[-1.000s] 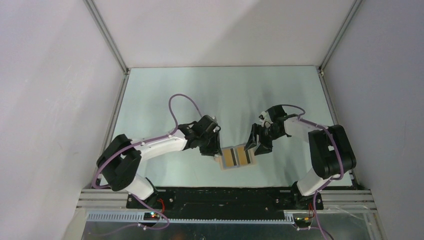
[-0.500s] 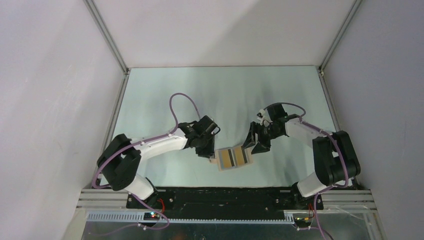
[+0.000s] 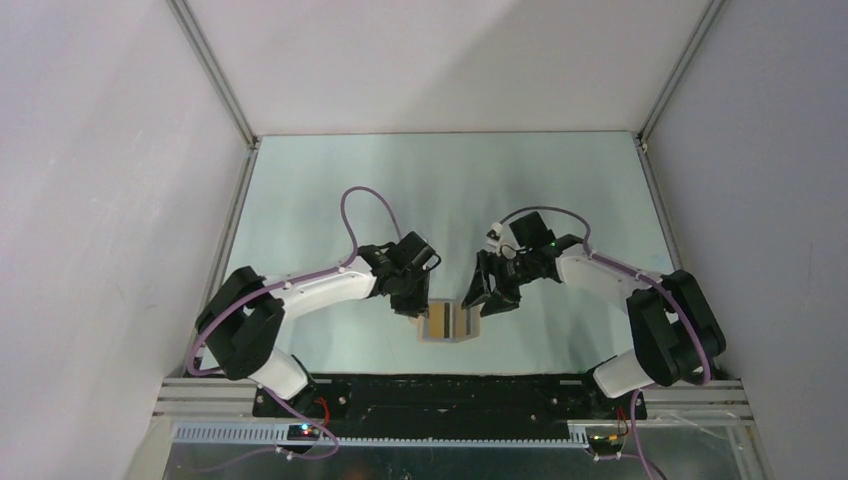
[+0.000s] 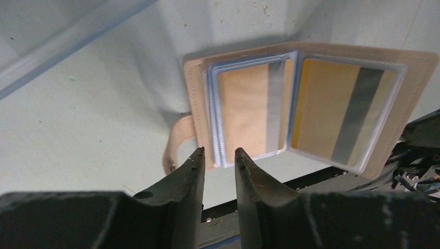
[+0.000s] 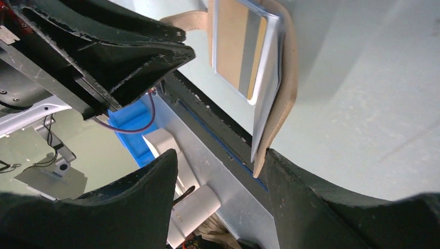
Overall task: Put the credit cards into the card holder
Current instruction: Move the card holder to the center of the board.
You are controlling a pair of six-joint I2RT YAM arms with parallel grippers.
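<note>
Card holder (image 4: 193, 88) open, 2 credit cards (image 4: 244, 111) inside | left claw (image 4: 219, 153) parted, empty | right claw (image 5: 220, 155) released, straddling its edge

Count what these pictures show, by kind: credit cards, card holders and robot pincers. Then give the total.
credit cards: 2
card holder: 1
pincers (left pincer, right pincer): 2
Total: 5

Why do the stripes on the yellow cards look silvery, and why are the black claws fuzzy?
Left wrist view: light glares off the plastic pockets of the open tan bifold card holder, turning the orange-yellow credit cards' black stripes grey; the left gripper sits near the lens and blurs. Right wrist view: the right gripper blurs likewise.
</note>
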